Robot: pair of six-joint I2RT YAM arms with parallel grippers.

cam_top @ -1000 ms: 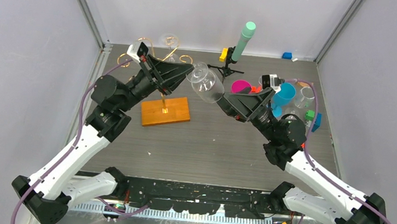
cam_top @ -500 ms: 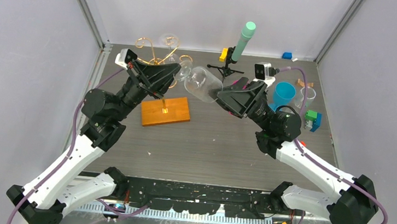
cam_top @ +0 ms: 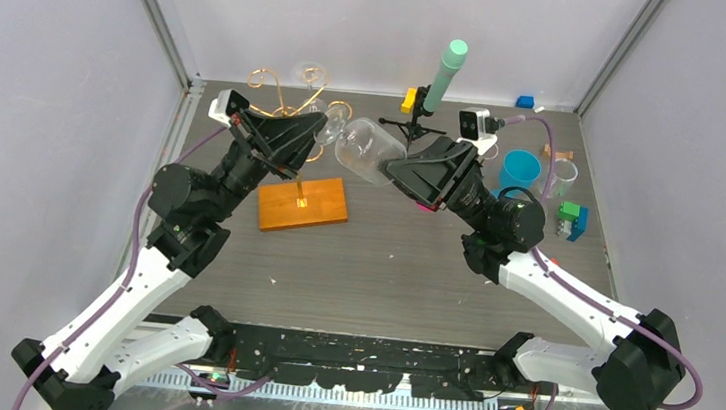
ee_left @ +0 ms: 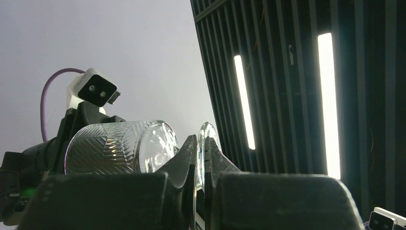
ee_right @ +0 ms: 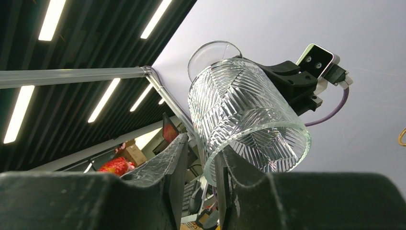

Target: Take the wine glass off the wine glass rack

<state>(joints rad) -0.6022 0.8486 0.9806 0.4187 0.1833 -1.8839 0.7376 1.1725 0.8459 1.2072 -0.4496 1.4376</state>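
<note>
1. The left gripper (ee_left: 200, 149) is clamped on the edge of the wine glass's round foot, which is pinched between its fingertips
2. The wine glass lies on its side in the air between the two grippers, its ribbed bowl pointing away from the left gripper toward the right one
3. The right gripper (ee_right: 201, 160) is partly open, its fingers astride the bowl's rim wall; a thin gap seems to show beside one finger, so it has no firm hold
4. The wine glass rack (cam_top: 324, 201) stands close by the left gripper, wooden base beneath it, gold scrolls beside its fingers
5. A black tripod (cam_top: 412, 127) carrying a mint-green cylinder (cam_top: 448, 68) stands just beyond the right gripper
</note>
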